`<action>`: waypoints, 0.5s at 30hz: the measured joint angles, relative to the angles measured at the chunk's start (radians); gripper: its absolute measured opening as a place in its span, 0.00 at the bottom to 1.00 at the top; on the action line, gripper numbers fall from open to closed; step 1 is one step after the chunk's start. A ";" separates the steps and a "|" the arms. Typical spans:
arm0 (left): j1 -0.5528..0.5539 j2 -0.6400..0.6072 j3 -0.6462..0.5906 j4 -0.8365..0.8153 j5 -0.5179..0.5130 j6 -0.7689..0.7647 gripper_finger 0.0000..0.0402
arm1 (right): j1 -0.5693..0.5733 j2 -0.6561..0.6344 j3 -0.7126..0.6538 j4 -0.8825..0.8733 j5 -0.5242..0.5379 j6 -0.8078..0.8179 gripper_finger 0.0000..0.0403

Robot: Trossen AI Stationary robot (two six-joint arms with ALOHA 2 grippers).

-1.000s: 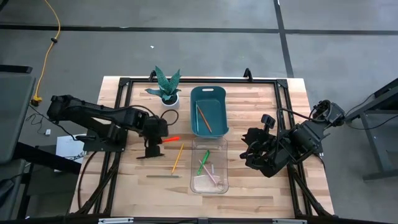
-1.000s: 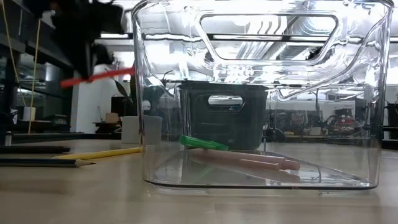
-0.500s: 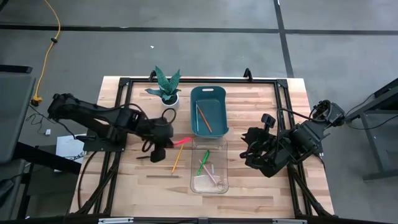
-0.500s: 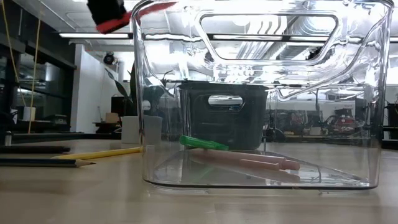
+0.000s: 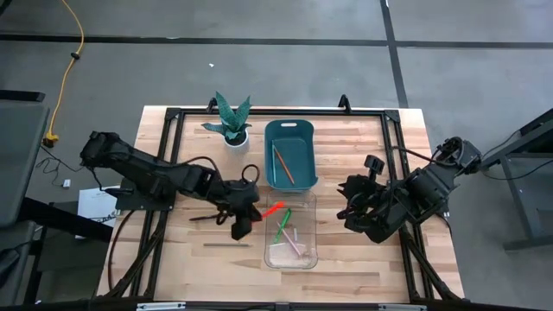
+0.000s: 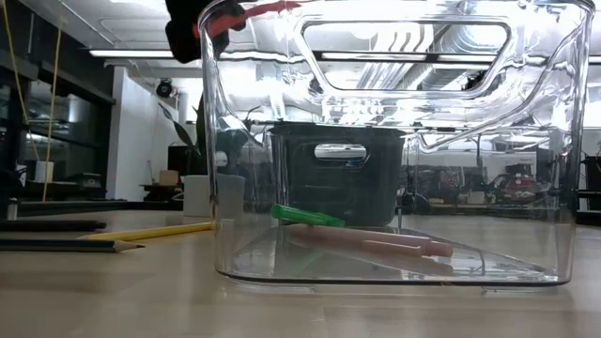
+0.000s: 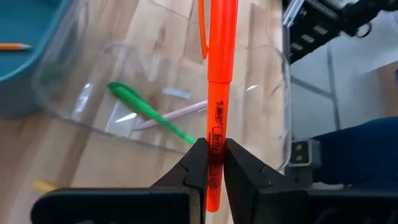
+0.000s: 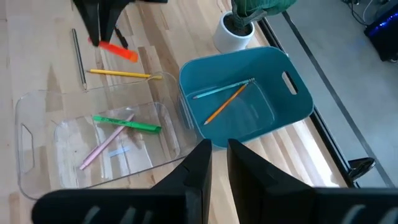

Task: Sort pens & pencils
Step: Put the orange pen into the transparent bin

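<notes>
My left gripper (image 5: pixel 256 212) is shut on a red pen (image 5: pixel 274 208), whose free end reaches over the left rim of the clear bin (image 5: pixel 307 259). A green pen (image 5: pixel 282 225) and a pink pen (image 5: pixel 295 243) lie on that bin's floor. An orange pencil and a light blue pencil lie in the teal bin (image 5: pixel 270 138). On the table lie a yellow pencil (image 8: pixel 121 73), a grey pencil (image 5: pixel 226 245) and a black pen (image 5: pixel 201 218). My right gripper (image 5: pixel 347 210) waits right of the clear bin, shut and holding nothing. My left gripper pinches the red pen between its two fingers near its back end (image 7: pixel 213 144). The pen runs forward out of the fingers, along them, toward the table's right. It is lifted clear of the table, near level, its front end (image 6: pixel 272 8) a little higher, above the clear bin's rim.
A potted plant (image 5: pixel 230 121) stands at the far edge, left of the teal bin. Black frame rails (image 5: pixel 164 155) run along the table's sides. Bare wood lies near the front edge and between the bins and my right arm.
My left gripper has carried the red pen toward the table's right and a little toward the near edge, from left of the yellow pencil to the clear bin's left rim. It has also risen. The pen stayed in the hold throughout. The right arm kept still.
</notes>
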State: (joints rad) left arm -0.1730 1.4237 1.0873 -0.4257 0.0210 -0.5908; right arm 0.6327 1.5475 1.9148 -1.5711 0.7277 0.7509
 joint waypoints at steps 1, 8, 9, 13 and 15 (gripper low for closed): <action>0.000 0.014 0.009 0.012 0.001 -0.012 0.07 | 0.001 -0.006 0.000 0.000 0.000 0.000 0.10; 0.000 0.117 0.162 -0.087 -0.012 -0.016 0.07 | 0.018 -0.050 0.000 0.000 0.002 -0.001 0.10; 0.000 0.138 0.193 -0.108 -0.014 -0.012 0.07 | 0.018 -0.055 0.000 0.000 0.002 -0.005 0.10; -0.005 0.213 0.297 -0.219 -0.014 0.003 0.07 | 0.022 -0.071 0.000 0.000 0.004 -0.023 0.10; -0.011 0.244 0.334 -0.251 -0.017 0.002 0.07 | 0.023 -0.076 0.000 0.000 0.003 -0.035 0.10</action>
State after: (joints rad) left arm -0.1844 1.6674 1.4211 -0.6772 0.0043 -0.5884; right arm 0.6562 1.4720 1.9148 -1.5713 0.7309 0.7162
